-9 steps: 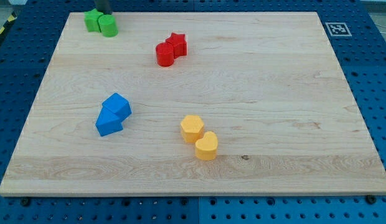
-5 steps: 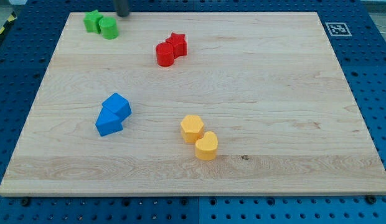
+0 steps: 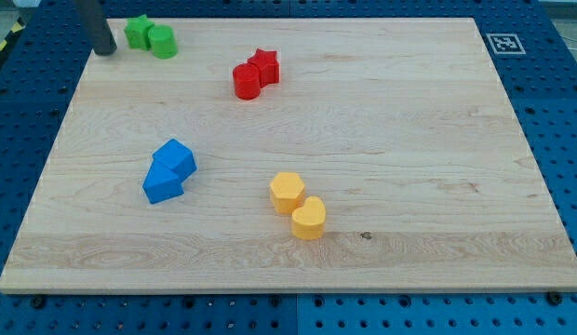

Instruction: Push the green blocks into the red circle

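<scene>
Two green blocks sit touching at the board's top left: a green star [image 3: 136, 31] and, to its right, a green cylinder [image 3: 162, 41]. My tip [image 3: 105, 52] is just left of the green star, a small gap away, at the board's left edge. The red cylinder [image 3: 247, 81] and the red star [image 3: 265, 65] stand touching, right of the green pair and a little lower.
Two blue blocks [image 3: 168, 170] lie together at the left middle. Two yellow blocks, a hexagon [image 3: 287, 191] and a heart [image 3: 309, 218], sit at the bottom centre. The blue table carries a marker tag [image 3: 503, 43] just right of the wooden board's top right corner.
My tip has moved from above and right of the green blocks to their left side, lower in the view. No block has moved.
</scene>
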